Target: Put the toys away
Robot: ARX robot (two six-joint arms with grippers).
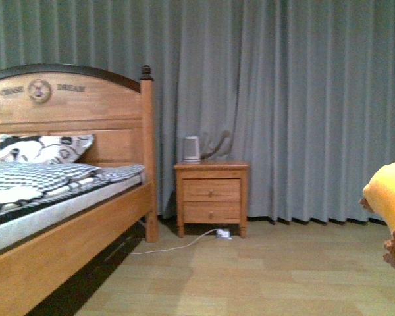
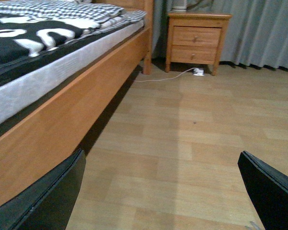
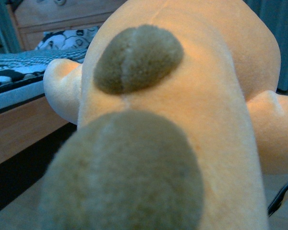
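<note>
Spanning bare floor [image 2: 182, 134] beside the bed [image 2: 62, 124], the left tool [image 2: 161, 158] is seen released and empty. The right tool is hidden behind the plush animal [image 3: 182, 120], so its state cannot be told. The plush animal appears raised off the floor, well right of the nightstand [image 1: 210, 197]. It could be dropped if a slack grip is kept on its soft body.

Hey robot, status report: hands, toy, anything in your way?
Left gripper open, empty, over floor. Plush toy fills right wrist view; right gripper's jaws unseen. Bed left, nightstand ahead.
</note>
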